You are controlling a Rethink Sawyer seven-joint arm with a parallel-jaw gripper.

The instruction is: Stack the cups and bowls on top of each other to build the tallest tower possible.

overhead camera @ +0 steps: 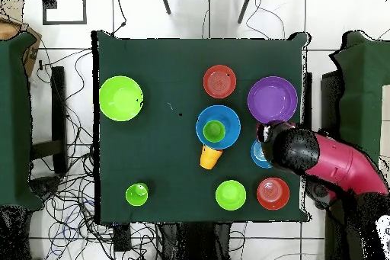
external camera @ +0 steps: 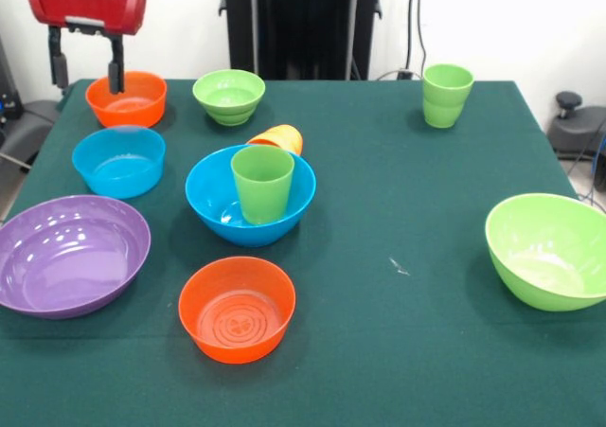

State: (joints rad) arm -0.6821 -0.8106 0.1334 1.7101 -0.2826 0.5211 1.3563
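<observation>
A green cup (external camera: 262,183) stands upright inside the blue bowl (external camera: 213,207) at mid-table; both also show in the overhead view, the cup (overhead camera: 214,130) in the bowl (overhead camera: 228,118). An orange cup (external camera: 279,139) lies on its side against that bowl's far rim. A second green cup (external camera: 446,94) stands alone at the far right. My gripper (external camera: 87,84) hangs open and empty at the left, above the gap between the purple and light blue bowls. In the overhead view my arm (overhead camera: 320,158) partly covers the light blue bowl (overhead camera: 257,155).
Around the green table (external camera: 407,209) stand a small lime bowl (external camera: 228,96), a light blue bowl (external camera: 119,160), a large purple bowl (external camera: 71,254), an orange bowl at the far left, a second one at the near edge and a large lime bowl (external camera: 549,250) at the right edge.
</observation>
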